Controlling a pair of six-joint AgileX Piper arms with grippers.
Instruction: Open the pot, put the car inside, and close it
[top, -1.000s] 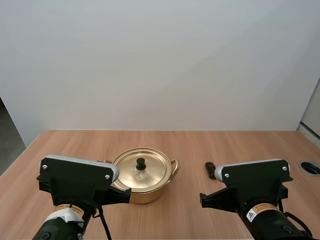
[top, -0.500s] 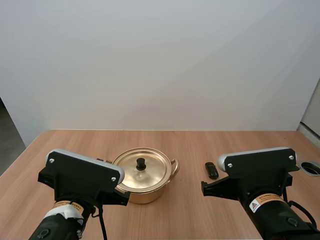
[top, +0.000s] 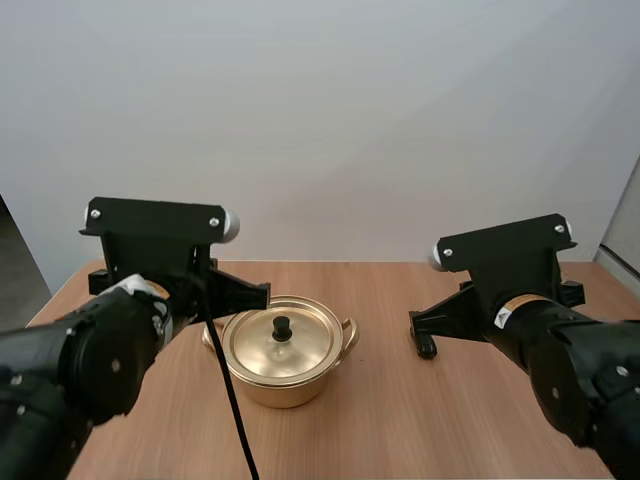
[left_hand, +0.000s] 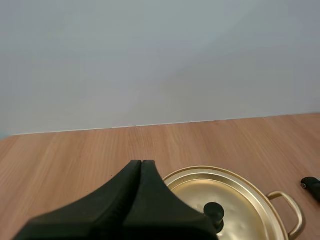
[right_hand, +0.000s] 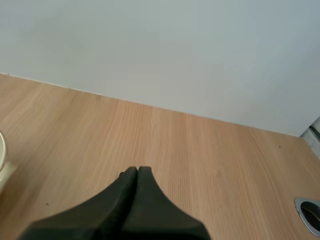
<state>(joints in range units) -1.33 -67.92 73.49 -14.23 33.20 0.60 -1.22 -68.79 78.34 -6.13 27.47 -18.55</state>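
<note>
The pot (top: 283, 352) stands on the table (top: 400, 430) left of centre. Its lid (top: 280, 338) is seated, and the black knob (top: 282, 324) is untouched. The car (left_hand: 312, 187), a small dark object, lies on the table to the pot's right, apart from the handle.

Left gripper (left_hand: 141, 163): fingers pressed together into one wedge, holding nothing, hovering just short of the lid on its near-left side. Right gripper (right_hand: 137, 170): likewise closed and empty, over bare wood near the car.

Compared with a second ago, both arms have lifted from a low, tucked pose and reached forward over the table. Pot and car have not moved. Judgement: this is the approach stage only, and no task step is complete. The left fingers must part before they can take the knob.
</note>
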